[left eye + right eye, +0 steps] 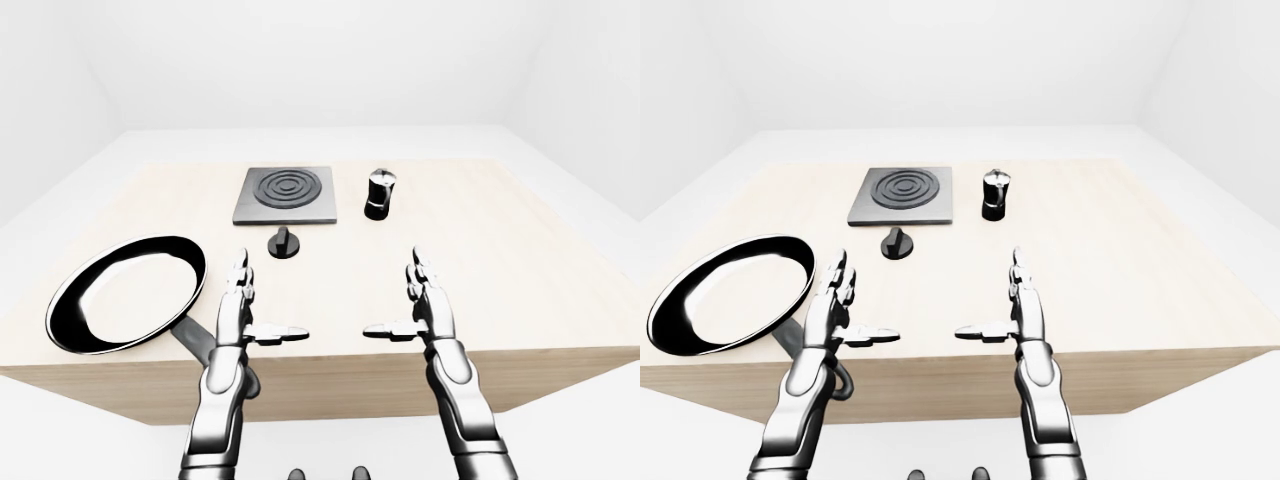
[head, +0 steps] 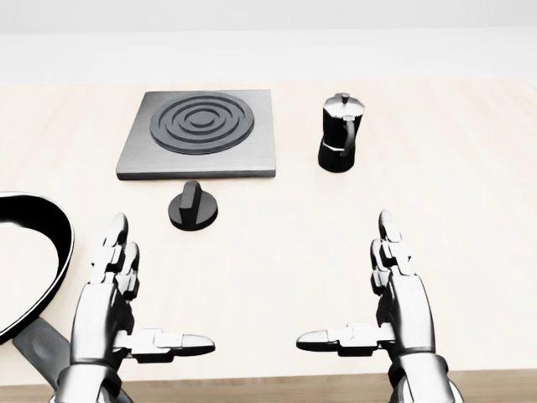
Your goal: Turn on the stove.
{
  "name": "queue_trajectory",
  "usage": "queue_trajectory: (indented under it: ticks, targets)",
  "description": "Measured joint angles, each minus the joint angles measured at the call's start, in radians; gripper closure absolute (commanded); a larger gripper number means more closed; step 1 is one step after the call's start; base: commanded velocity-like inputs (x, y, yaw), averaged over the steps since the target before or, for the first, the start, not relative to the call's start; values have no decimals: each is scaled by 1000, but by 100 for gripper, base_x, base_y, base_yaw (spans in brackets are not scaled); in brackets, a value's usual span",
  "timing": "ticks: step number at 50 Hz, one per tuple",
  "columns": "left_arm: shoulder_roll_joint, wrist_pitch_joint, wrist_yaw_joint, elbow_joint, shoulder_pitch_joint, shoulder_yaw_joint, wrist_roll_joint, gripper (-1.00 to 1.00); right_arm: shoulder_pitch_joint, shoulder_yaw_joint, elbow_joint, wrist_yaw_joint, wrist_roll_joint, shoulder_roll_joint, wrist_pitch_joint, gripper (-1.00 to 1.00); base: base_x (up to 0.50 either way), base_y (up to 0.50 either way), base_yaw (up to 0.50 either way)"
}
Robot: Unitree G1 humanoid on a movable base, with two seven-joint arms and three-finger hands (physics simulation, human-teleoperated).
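A pale wooden desk [image 1: 520,270] carries four things. In the left-eye view, a dark square stove plate [image 1: 287,194] with raised rings lies near the top middle, a black knob [image 1: 285,242] just below it, a small black-and-silver moka pot [image 1: 380,193] stands upright to its right, and a black frying pan [image 1: 125,293] lies at the left.

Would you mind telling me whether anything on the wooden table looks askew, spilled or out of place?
Only one thing stands out: the black frying pan sits at the table's near left corner, its handle poking past the edge. The grey stove plate, round black knob and moka pot stand neatly; nothing spilled.
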Motion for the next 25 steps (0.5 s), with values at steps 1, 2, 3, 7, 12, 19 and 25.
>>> queue_trajectory:
  ticks: [1, 2, 3, 7, 12, 19, 25]
  targets:
    - [1, -1, -2, -3, 1, 2, 0, -100, -1, -3, 2, 1, 1, -1, 0, -100, 0, 0, 0]
    - [2, -2, -4, -5, 2, 4, 1, -100, -1, -5, 4, 2, 1, -3, 1, -100, 0, 0, 0]
    - [4, -3, -5, -7, 3, 6, 2, -100, -1, -8, 5, 3, 1, -4, 1, -100, 0, 0, 0]
    - [7, -6, -12, -14, 7, 12, 4, -100, -3, -15, 11, 5, 2, -7, 1, -100, 0, 0, 0]
    - [10, -7, -18, -20, 8, 18, 4, -100, -5, -20, 18, 7, 1, -11, 1, -100, 0, 0, 0]
    - [12, -5, -24, -29, 10, 24, 4, -100, -7, -24, 25, 8, 0, -13, -1, -100, 0, 0, 0]
    - [13, -3, -32, -33, 13, 26, 1, -100, -6, -25, 24, 8, -2, -13, -2, -100, 0, 0, 0]
